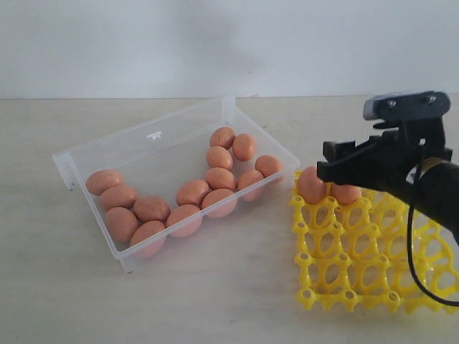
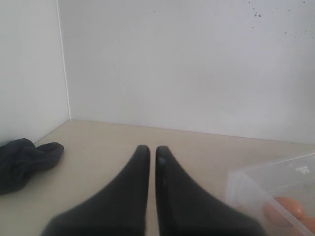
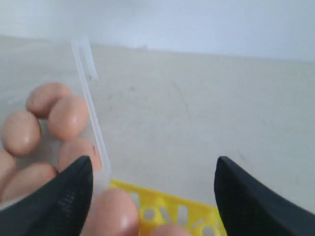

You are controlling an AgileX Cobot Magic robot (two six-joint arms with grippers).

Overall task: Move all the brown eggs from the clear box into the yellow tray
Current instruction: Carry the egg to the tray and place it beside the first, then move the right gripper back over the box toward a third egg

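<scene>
Exterior view: shallow transparent plastic box (image 1: 154,154) sits at 9 o'clock on the beige tabletop (image 1: 215,308). The bright yellow plastic lattice egg tray (image 1: 307,296) is at 4 o'clock. The tray's 11 o'clock corner is just beside the box's 3 o'clock corner; can't tell if they touch.

Smooth pinkish-brown oval eggs (image 1: 192,192): I count fourteen loose in the box. They are bunched in a band from its 8 o'clock end round to its 2 o'clock end, most touching a neighbour.

Two more eggs are seated in the tray, side by side in the cups at its 11 o'clock corner: one (image 1: 311,185) on the corner, the other (image 1: 346,193) next to it, partly hidden by the arm. All other visible cups are bare.

Right gripper (image 1: 331,161) hangs right over those two eggs. In the right wrist view, the right gripper (image 3: 153,164) has its jaws spread wide, released, nothing clamped. Both tray eggs sit below the gap, the nearer one (image 3: 110,211) close to one finger.

Left gripper (image 2: 151,150): fingers pressed almost together, only a slit between, grasping nothing. It is well above the table near a box corner (image 2: 266,179). A dark crumpled cloth (image 2: 24,162) lies off to the side.
</scene>
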